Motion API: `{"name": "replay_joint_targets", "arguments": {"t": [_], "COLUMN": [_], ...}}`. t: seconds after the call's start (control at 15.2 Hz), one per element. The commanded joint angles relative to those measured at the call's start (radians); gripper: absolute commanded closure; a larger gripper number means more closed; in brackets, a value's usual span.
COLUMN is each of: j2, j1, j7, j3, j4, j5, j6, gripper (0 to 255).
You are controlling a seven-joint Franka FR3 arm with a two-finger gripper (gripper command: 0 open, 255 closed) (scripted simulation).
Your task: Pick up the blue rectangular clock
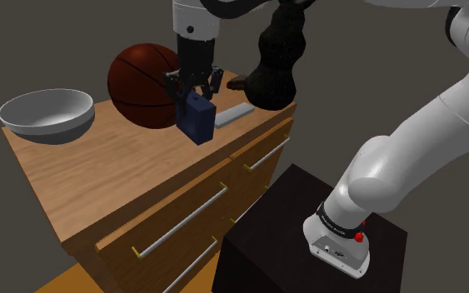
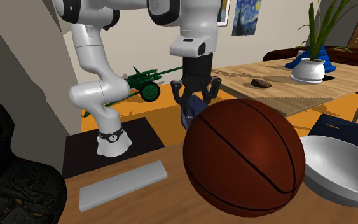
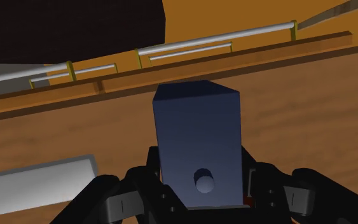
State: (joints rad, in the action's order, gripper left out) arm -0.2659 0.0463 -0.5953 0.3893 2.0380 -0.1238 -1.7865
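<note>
The blue rectangular clock (image 1: 197,119) hangs tilted over the wooden dresser top (image 1: 99,162), close in front of the basketball (image 1: 145,83). My black gripper (image 1: 192,87) comes down from above and is shut on the clock's upper end. In the wrist view the clock (image 3: 196,133) sits clasped between the fingers (image 3: 142,181), a small round knob on its near face. In the second exterior view the gripper (image 2: 196,95) holds the clock (image 2: 193,108) just behind the basketball (image 2: 244,159), which hides the clock's lower part.
A grey bowl (image 1: 47,114) stands at the dresser's far end in the shoulder view's left. A flat grey slab (image 1: 234,114) lies beside the clock. Drawers with bar handles (image 1: 182,225) face the black stand (image 1: 307,241). A table with a potted plant (image 2: 311,67) stands beyond.
</note>
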Motion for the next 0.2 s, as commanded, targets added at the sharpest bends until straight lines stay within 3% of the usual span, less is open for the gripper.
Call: {"name": "replay_joint_targets", "arguments": {"t": [0.0,0.13], "j2": [-0.001,-0.001], "j1": [-0.001,-0.001], "j7": [-0.002,-0.002], "j3": [-0.002,-0.002], "j4": [-0.031,-0.033], "j5": [0.001,0.001], "j6": [0.032,0.034], "gripper": [255,255]}}
